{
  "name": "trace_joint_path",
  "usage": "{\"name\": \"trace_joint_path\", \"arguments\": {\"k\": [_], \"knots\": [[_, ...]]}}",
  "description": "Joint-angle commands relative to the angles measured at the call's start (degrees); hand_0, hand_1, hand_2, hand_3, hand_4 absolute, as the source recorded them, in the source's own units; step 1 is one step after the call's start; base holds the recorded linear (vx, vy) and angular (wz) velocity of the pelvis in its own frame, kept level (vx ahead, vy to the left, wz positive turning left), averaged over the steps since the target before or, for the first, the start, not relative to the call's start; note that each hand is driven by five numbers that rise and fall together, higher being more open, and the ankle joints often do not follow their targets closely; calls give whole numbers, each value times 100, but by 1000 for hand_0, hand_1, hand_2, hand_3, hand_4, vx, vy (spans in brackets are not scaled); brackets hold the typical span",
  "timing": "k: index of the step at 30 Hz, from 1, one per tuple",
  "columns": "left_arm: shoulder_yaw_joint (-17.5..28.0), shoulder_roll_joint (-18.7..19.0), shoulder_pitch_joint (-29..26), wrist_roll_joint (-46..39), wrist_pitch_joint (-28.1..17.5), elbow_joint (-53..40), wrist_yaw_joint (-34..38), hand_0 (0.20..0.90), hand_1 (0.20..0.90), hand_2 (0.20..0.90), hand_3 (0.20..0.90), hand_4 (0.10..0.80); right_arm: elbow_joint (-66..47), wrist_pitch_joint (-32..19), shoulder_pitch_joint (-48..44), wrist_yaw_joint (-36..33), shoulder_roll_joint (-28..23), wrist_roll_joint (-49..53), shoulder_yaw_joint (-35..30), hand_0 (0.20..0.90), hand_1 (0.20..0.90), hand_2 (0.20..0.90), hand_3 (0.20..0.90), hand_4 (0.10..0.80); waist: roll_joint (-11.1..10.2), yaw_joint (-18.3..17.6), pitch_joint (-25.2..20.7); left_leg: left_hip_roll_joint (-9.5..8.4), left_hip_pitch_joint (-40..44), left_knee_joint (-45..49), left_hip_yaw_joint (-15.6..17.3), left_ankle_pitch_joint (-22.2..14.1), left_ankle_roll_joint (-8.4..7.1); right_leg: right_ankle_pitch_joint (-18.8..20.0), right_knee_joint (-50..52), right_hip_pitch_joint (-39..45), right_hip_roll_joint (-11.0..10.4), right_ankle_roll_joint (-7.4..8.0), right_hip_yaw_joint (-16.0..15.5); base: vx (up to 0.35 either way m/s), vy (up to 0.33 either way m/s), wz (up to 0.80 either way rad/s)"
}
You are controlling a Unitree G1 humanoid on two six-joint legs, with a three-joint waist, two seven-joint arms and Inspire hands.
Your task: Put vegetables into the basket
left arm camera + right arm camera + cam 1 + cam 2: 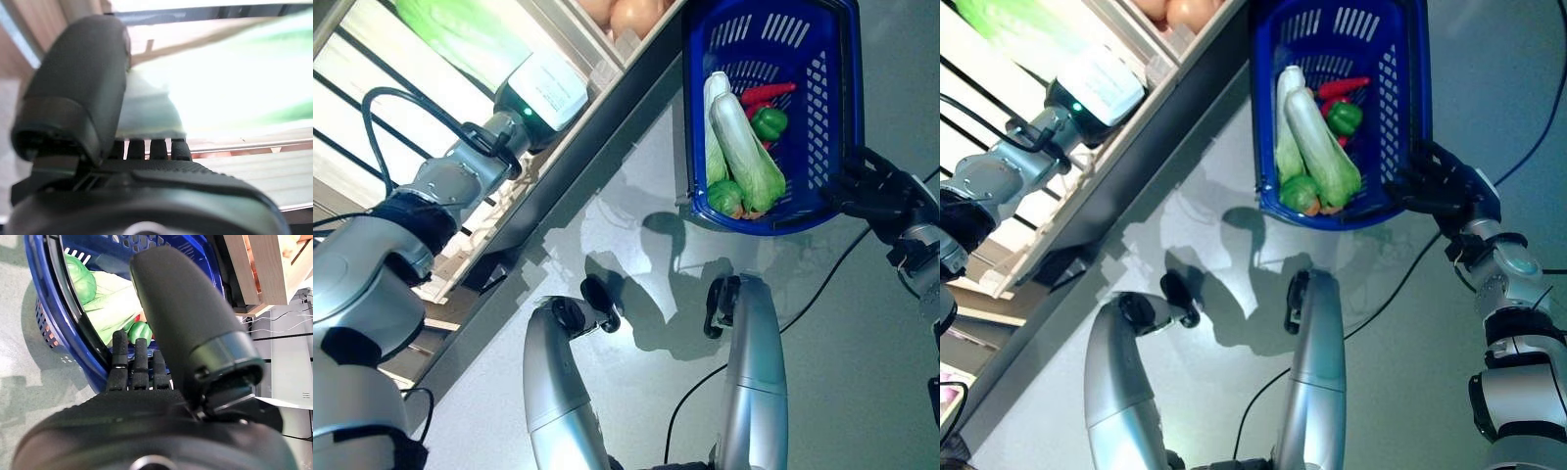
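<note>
**A:** Where do you want to start; the right robot hand [1440,186]?

**B:** Yes; what do you see of it?

**A:** You have it on the blue basket [832,117], at the side nearest the right arm; in its wrist view the fingers [128,363] reach over the basket's dark rim with the thumb over the basket's inside; the hand is open; the basket stands on the floor [636,245], with that hand at its rim.

**B:** And what lies in the basket?

**A:** You can see two long pale-green cabbages [744,152] lying side by side; a green pepper [769,122] just beside them; something red [767,94] next to the pepper; a round green vegetable [724,196] at the near end, touching the cabbages.

**B:** Now the left robot hand [73,98]; where is it?

**A:** You have it reached out to the shelf [558,166] on the robot's left; in the eye views only the wrist shows, its end against a pale green leafy vegetable [460,34] that lies on the shelf; in its own wrist view the thumb stands over pale green and white leaf, the fingers [151,149] in a row under it; I cannot tell whether they close on the leaf.

**B:** Anything else on the shelf?

**A:** Some orange-brown round things [626,15] in a compartment farther along; too little shows to name them.
</note>
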Motion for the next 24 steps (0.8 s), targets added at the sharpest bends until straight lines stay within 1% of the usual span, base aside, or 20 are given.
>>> {"name": "trace_joint_path", "arguments": {"k": [1,5,8,9,11,12,13,14,17,21,22,24], "knots": [[346,628,-358,-261,265,645,87,300,300,300,300,400,188,-214,194,200,-201,97,-145,900,900,900,900,800,8,-189,-12,243,991,-54,-143,-962,-352,1016,-1291,771,-40,-116,-368,13,-1,-8],[451,794,-148,-221,-143,646,200,300,300,300,300,400,-129,-179,360,193,-109,210,-164,900,900,900,900,800,-75,-192,-14,274,1786,-522,31,-850,-377,1077,-1725,1569,3,-127,-526,51,-25,-1],[495,851,20,-427,-242,565,347,300,300,300,300,400,-287,-153,515,218,-67,184,-202,900,900,900,900,800,-104,-201,-76,268,2111,-772,110,-772,-394,1117,-1938,1885,19,-137,-547,71,-16,2],[578,868,162,-682,-246,473,483,300,300,300,300,400,-476,-63,662,187,-17,198,-213,900,900,900,900,800,-119,-203,-184,243,2297,-940,142,-716,-391,1139,-2063,2048,28,-153,-530,106,-22,-1],[791,883,414,-905,-360,413,742,300,300,300,300,400,-628,-20,913,221,143,258,-270,900,900,900,900,800,-161,-187,-346,209,2573,-1165,166,-650,-382,1158,-2249,2309,32,-185,-554,111,-31,-4],[808,884,440,-914,-370,410,766,300,300,300,300,400,-641,-21,933,223,149,255,-273,900,900,900,900,800,-163,-188,-351,206,2600,-1186,172,-642,-383,1163,-2267,2334,33,-187,-556,88,-31,-2],[906,922,561,-1008,-516,419,918,300,300,300,300,400,-703,-24,1060,273,209,219,-314,900,900,900,900,800,-186,-179,-428,187,2735,-1309,183,-599,-382,1179,-2377,2474,50,-198,-572,88,-29,-2],[1037,930,709,-1097,-595,386,1024,300,300,300,300,400,-810,-46,1184,263,300,162,-328,900,900,900,900,800,-208,-169,-494,164,2876,-1428,200,-565,-378,1188,-2480,2616,66,-208,-593,121,-49,-4],[1658,907,1305,-1475,-958,133,1362,300,300,300,300,400,-1154,-101,1612,233,645,-130,-346,900,900,900,900,800,-280,-120,-774,70,3485,-1954,342,-421,-347,1237,-2961,3237,108,-229,-727,172,-70,-6],[2287,799,1857,-1932,-1524,-84,1582,300,300,300,300,400,-1188,-92,1864,300,933,-290,-363,900,900,900,900,800,-322,-36,-1022,-51,4100,-2521,435,-290,-330,1279,-3484,3872,148,-224,-869,123,-48,-3],[2473,773,2004,-1978,-1676,-207,1601,300,300,300,300,400,-1236,-105,1927,306,993,-277,-353,900,900,900,900,800,-334,-17,-1065,-82,4253,-2677,443,-242,-332,1299,-3624,4034,160,-223,-901,121,-57,3],[2957,715,2484,-2126,-1907,-697,1614,300,300,300,300,400,-1584,-121,2192,234,1229,-354,-372,900,900,900,900,800,-369,14,-1199,-155,4660,-3134,520,-75,-362,1385,-4039,4453,236,-199,-969,123,-57,1]]}}
